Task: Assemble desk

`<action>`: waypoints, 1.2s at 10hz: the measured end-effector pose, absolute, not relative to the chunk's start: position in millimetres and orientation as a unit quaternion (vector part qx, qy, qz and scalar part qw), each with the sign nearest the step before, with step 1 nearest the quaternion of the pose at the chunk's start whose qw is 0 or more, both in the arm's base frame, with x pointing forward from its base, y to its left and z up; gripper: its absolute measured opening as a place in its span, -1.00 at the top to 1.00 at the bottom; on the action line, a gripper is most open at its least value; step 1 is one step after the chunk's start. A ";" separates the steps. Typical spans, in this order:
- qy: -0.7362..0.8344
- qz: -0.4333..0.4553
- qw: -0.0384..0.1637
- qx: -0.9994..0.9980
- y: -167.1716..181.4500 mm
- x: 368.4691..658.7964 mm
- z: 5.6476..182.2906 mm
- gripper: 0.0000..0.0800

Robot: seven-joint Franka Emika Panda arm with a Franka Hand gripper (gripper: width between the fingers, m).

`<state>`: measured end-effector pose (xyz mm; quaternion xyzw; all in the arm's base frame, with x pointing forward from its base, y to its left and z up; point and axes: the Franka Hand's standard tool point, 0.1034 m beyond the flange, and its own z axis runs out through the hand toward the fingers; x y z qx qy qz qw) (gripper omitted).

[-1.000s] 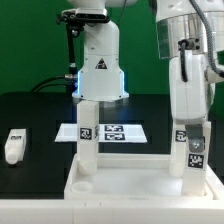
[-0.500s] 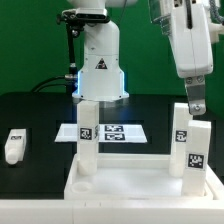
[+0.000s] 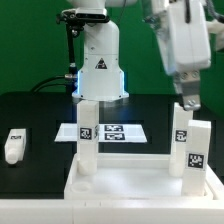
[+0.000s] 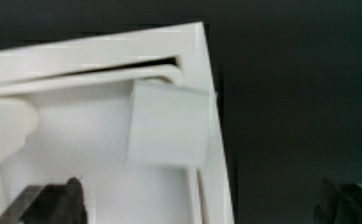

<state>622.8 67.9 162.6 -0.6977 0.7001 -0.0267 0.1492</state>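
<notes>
Fingers (image 3: 189,100) hang parted and empty just above the right-hand white square plastic leg block (image 3: 188,146), clear air around them. Four leg blocks in all: three upright in corner sockets of the white rimmed plastic desk top (image 3: 130,186), one (image 3: 13,145) lying loose on the black tabletop (image 3: 40,110), well apart.

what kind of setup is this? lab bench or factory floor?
Looks like a lab test bench, not a factory: a green backdrop, a black table with a printed marker board, and two arms, one with its claw hanging above a half-built desk.
</notes>
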 end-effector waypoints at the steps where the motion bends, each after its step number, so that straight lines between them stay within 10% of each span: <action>1: 0.672 -0.044 0.153 -0.723 53.5 613.6 167.8 -0.62; 6: 0.515 -0.076 0.138 -0.843 45.6 607.5 165.0 -0.62; 12: 0.255 -0.135 0.111 -0.951 -40.9 558.5 185.9 -0.62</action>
